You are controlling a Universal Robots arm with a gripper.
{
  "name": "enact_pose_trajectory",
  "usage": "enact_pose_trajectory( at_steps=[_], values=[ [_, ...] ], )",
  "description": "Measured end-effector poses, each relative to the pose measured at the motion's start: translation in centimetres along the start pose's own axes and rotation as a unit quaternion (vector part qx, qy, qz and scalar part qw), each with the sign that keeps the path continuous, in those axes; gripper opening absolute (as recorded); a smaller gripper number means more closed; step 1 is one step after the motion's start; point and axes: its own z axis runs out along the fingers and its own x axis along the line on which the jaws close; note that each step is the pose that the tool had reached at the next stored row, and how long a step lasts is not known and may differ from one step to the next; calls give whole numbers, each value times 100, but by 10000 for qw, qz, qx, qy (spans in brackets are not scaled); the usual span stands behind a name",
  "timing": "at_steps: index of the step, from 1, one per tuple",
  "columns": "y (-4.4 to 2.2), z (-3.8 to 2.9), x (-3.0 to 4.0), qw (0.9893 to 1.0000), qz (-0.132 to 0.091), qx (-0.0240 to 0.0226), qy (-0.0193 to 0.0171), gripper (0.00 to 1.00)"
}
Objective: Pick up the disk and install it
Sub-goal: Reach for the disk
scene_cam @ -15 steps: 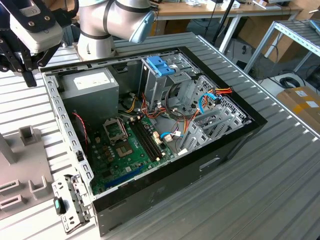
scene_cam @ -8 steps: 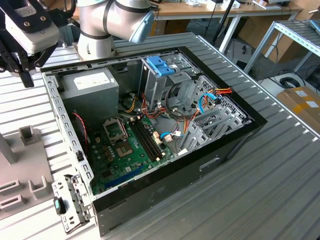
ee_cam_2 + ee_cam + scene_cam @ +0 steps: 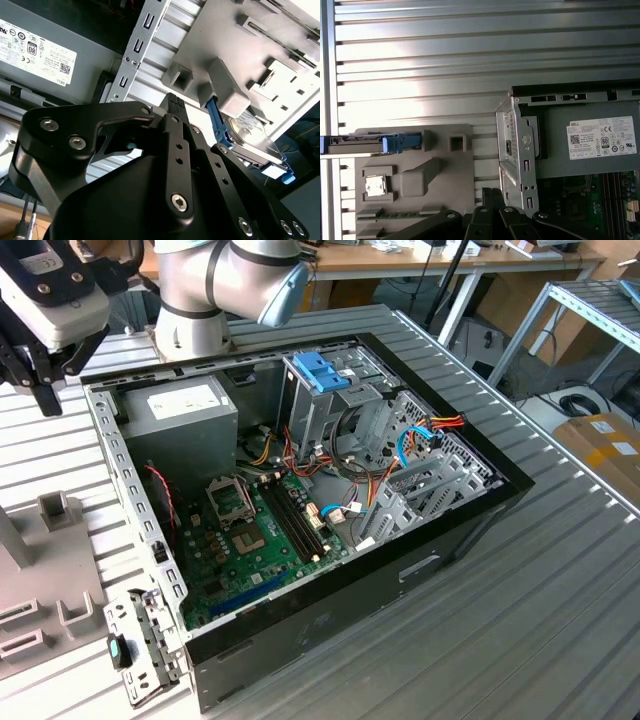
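Upper left in the exterior view, your gripper (image 3: pixel 45 392) hangs closed and empty; the disk (image 3: pixel 360 145) stands edge-up in the grey holder (image 3: pixel 445 165).

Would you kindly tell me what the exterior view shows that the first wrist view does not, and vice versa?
Exterior view's extras: the arm, the blue latch atop the drive cage, and coloured cables. First wrist view's extra: the disk, slotted edge-on in the grey fixture. Shared: that fixture, the power-supply box and the green motherboard.
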Motion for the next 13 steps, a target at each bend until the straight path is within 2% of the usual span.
enact_pose_trajectory(
  at_steps=[13],
  values=[
    [-6,-2,79,10000,0,0,0,11]
  ],
)
